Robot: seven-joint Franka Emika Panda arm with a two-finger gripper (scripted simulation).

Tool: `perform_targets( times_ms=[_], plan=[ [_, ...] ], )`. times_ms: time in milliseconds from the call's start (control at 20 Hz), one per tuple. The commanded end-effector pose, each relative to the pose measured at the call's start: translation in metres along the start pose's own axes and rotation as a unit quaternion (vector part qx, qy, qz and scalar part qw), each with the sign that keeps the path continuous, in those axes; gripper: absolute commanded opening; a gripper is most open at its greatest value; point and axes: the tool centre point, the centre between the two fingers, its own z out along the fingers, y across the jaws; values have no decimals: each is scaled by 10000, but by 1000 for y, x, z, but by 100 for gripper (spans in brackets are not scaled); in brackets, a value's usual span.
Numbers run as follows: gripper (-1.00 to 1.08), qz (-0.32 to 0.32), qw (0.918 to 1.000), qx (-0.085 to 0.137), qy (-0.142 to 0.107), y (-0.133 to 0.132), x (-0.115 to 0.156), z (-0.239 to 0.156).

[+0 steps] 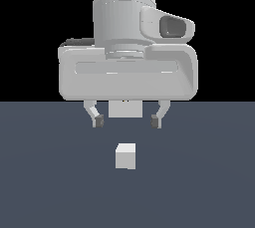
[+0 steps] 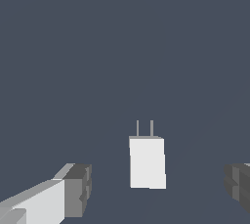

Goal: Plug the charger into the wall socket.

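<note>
Pincer [image 1: 127, 121]: spread wide and empty; you have it hanging above the bench [image 1: 45, 182], both fingertips clear of everything.
Charger [image 1: 125, 156]: resting on the bench right under the gap between the fingertips, not touched. In the wrist view it shows as a small off-white block [image 2: 147, 162] with two thin prongs [image 2: 144, 128] sticking out of one end.
Socket: you cannot pick it out with any certainty in either view.
Handling: likely light and rigid, so it should not give under the pads; the smooth plain faces may slip or twist if you pinch off-centre.
Where to hold: take the block's two flat side faces, midway along the body, and stay off the prongs, which look thin and must stay free.
</note>
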Motion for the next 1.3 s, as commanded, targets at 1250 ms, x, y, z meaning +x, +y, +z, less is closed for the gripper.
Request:
perform_targets(
  times_ms=[1250],
  plan=[
    [100, 16, 10000, 2, 44, 0, -12, 52]
  ],
)
